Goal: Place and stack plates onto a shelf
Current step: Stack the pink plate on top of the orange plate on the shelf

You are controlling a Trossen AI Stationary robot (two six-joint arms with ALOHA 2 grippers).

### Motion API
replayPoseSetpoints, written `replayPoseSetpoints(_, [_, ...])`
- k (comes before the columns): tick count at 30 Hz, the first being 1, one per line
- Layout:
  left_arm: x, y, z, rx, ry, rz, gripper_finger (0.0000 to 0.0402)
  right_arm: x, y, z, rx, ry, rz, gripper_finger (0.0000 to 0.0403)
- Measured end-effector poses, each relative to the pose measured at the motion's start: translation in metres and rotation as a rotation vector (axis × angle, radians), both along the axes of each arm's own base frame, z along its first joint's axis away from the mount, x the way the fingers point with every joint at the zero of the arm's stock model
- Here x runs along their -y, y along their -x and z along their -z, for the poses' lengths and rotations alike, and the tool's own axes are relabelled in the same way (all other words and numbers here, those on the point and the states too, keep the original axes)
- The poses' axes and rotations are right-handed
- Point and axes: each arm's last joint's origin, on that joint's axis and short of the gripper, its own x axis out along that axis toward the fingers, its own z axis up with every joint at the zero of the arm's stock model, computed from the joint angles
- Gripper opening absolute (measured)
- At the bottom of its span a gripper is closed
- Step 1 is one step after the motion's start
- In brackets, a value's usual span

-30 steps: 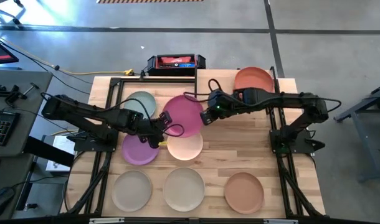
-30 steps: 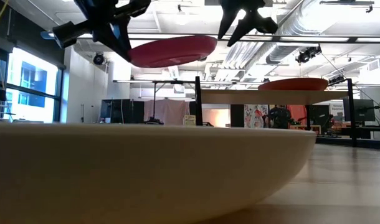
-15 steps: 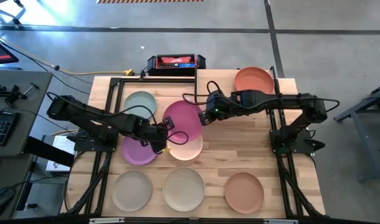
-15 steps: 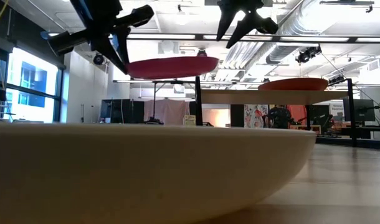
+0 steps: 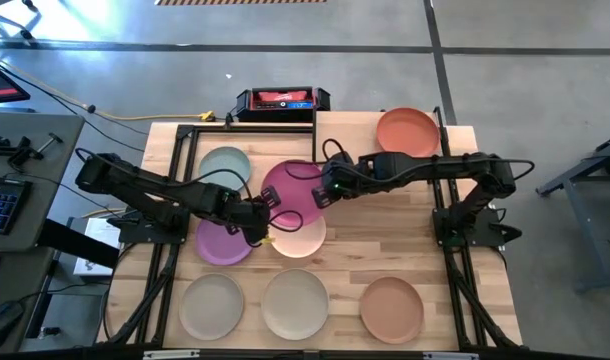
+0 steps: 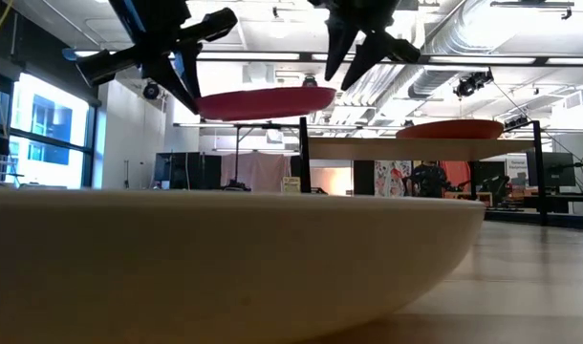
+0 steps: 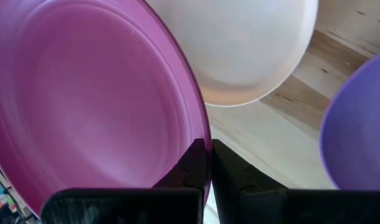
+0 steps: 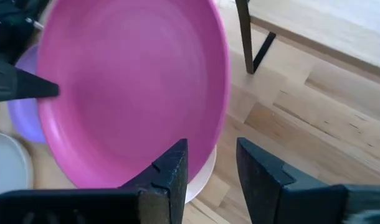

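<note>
Handover aloft: hot pink plate (image 5: 296, 188) is pinched at its 7 o'clock rim by shut left gripper (image 5: 262, 212); open right gripper (image 5: 325, 193) fingers should straddle the 3 o'clock rim squarely before release.

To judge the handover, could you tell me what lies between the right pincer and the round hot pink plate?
Nothing: in the right wrist view the open right pincer faces the round hot pink plate's rim across bare air.

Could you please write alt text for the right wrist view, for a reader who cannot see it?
A hot pink plate fills most of the view, held in the air above the wooden tabletop, with the right gripper open at its near rim. A purple plate lies beneath it, and a black shelf leg stands beyond.
</note>
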Motion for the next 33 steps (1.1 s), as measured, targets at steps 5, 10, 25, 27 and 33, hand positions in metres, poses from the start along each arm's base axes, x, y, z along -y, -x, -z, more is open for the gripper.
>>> replayPoseSetpoints(5, [0.0,0.0,0.0,0.007,0.001,0.0,0.0001,0.001,-0.005,0.008,-0.022,0.014,0.011,0.0114])
replayPoseSetpoints(10, [0.0,-0.002,-0.001,0.021,0.004,0.0,0.0001,0.001,-0.01,0.015,-0.044,0.016,0.011,0.0114])
replayPoseSetpoints(25, [0.001,-0.005,-0.003,0.083,0.036,-0.033,0.0001,0.003,-0.011,0.017,-0.049,0.07,0.029,0.0009])
replayPoseSetpoints(27, [0.001,-0.006,-0.003,0.086,0.038,-0.034,0.0001,0.003,-0.012,0.017,-0.049,0.074,0.027,0.0006])
replayPoseSetpoints(33, [0.001,-0.006,-0.003,0.087,0.041,-0.038,0.0005,0.003,-0.011,0.017,-0.047,0.07,0.034,0.0003])
